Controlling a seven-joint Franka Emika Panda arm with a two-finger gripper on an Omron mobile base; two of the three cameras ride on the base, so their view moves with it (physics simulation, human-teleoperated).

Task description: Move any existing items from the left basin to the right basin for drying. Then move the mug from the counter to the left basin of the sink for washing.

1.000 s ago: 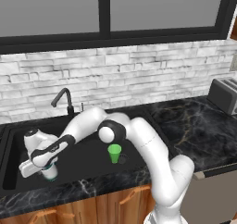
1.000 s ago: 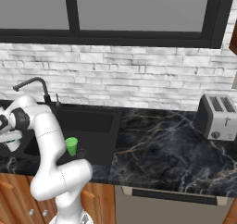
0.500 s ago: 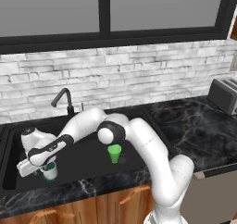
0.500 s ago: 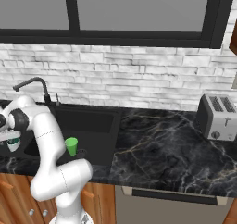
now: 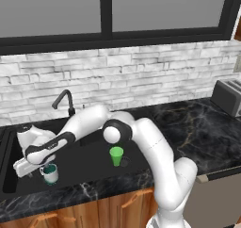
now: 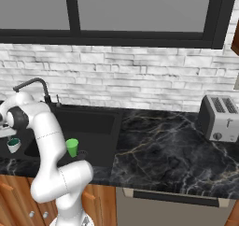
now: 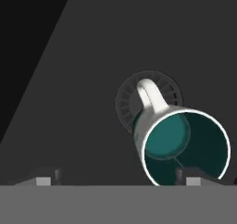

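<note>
The white mug (image 7: pixel 178 142) with its teal inside sits in the left basin (image 5: pixel 12 177) of the black sink, its handle lying over the round drain (image 7: pixel 125 102). My gripper (image 7: pixel 118 180) hangs just above it with the jaws wide open. One fingertip (image 7: pixel 192 179) stands by the mug's rim and the other is far off to the side. From the base cameras the mug (image 5: pixel 49 174) (image 6: pixel 13 144) stands right beside the gripper (image 5: pixel 41 168) (image 6: pixel 11 138). The green cup (image 5: pixel 116 155) (image 6: pixel 72 147) stands upright in the right basin (image 5: pixel 96 162) (image 6: pixel 100 127).
A black curved faucet (image 5: pixel 63 100) (image 6: pixel 32 85) rises behind the sink. My arm arches across both basins. A toaster (image 6: pixel 219 117) (image 5: pixel 228 97) sits far right on the black marble counter (image 6: pixel 163 150). A brick wall and a window close the back.
The jaws have gone from shut on the mug's rim to wide open, letting the mug go. The mug stays in the left basin and the green cup has not moved.
</note>
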